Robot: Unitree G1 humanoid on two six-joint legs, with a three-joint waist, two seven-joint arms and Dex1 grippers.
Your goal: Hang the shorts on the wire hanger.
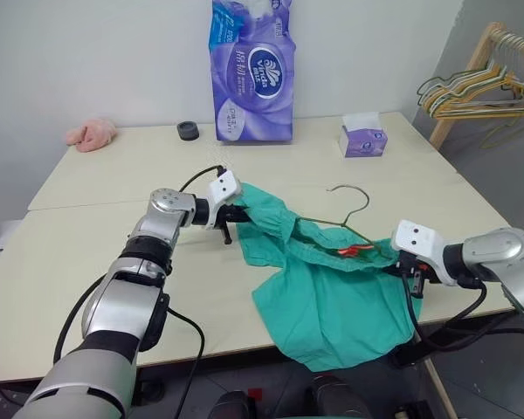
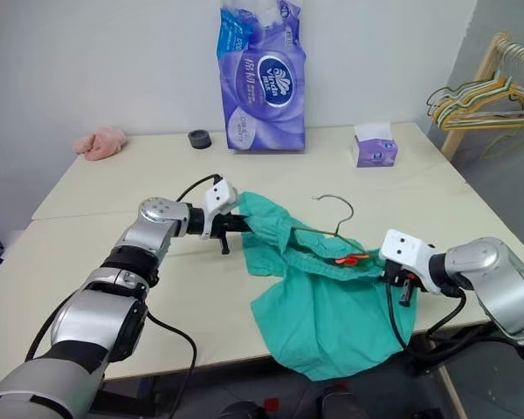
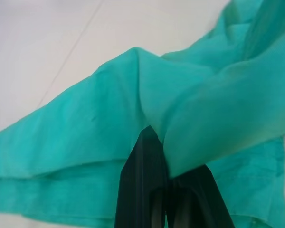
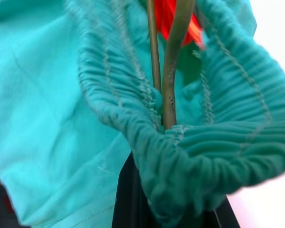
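The shorts (image 1: 332, 292) lie spread on the near edge of the table (image 1: 113, 253), their lower part drooping over that edge, and they serve as the landmark here. At their far-left corner the left gripper (image 1: 236, 214) has its two black fingers (image 3: 142, 190) pressed together on a fold of the teal cloth, which bunches up between and over them. At the shorts' right end, the right gripper (image 1: 409, 272) is clamped on the gathered elastic waistband, the ribbed cloth wrapped over its fingers. The wire hanger (image 1: 345, 214) runs through the waistband: its hook rises free just beyond the shorts' far edge, while its thin wire passes inside the gathered opening, close by the right gripper's pinch. A small red-orange piece (image 1: 355, 251) shows inside the waistband beside the wire.
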